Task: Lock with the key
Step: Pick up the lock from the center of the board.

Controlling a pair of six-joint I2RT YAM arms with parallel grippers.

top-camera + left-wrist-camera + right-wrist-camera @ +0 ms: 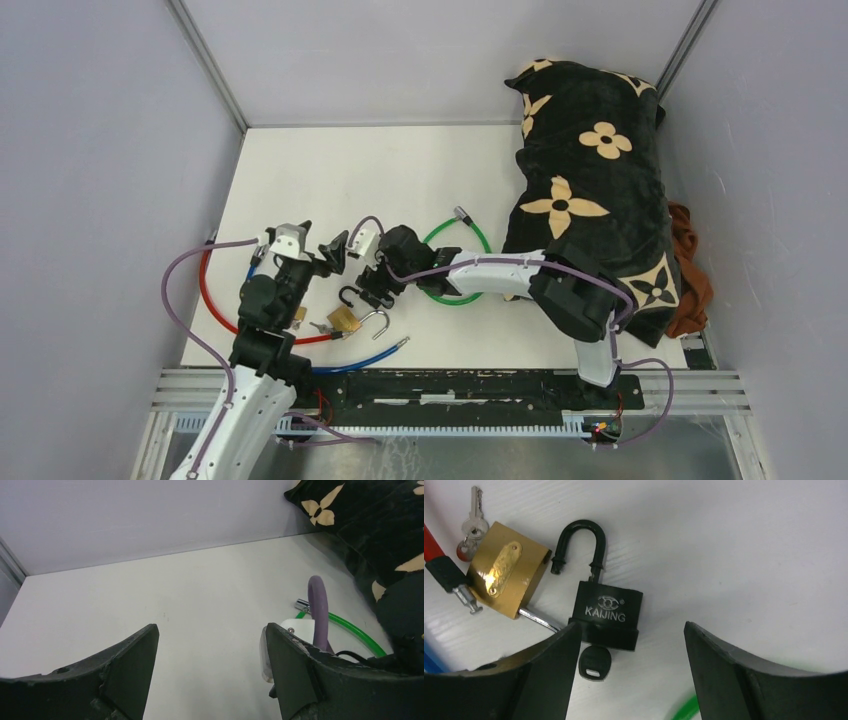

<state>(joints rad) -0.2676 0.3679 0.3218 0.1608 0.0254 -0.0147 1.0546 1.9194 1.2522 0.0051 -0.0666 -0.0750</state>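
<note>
- Right hand [631, 626] fills the bottom of its wrist view, fingers [544, 670] spread wide, gripping nothing.
- Black padlock [606, 614] lies flat on the tabletop [734, 555], just ahead of and below the gap between the fingers. It sits nearer the picture-left finger, and that fingertip overlaps the lock's lower corner (contact or not, cannot tell).
- Shackle [580, 540] is raised, its free end out of the body and off to one side, so the lock is open.
- Key [594, 663], black-headed, sits in the base of the black padlock, head pointing back toward the hand and just beside the picture-left finger.
- Brass padlock [506, 575] lies just beside the black one, its silver shackle also pulled out. Small keys [471, 522] lie next to it, and the red cable [430, 542] runs along the picture edge.
- Right arm reaches from its base across to the middle-left of the tabletop, wrist pitched down so the hand faces the locks from above.
- Left hand [210, 626] is wide open too and empty, held off the tabletop and aimed toward the back wall rather than down. The locks are outside its view.
- From the top view, the left hand sits just beside the right wrist on its left, with both locks nearer the arm bases.
- Green cable [350, 627] loops behind the right wrist, the blue cable [355, 360] lies near the front edge, and a flowered black blanket [590, 190] is heaped at the right.
</note>
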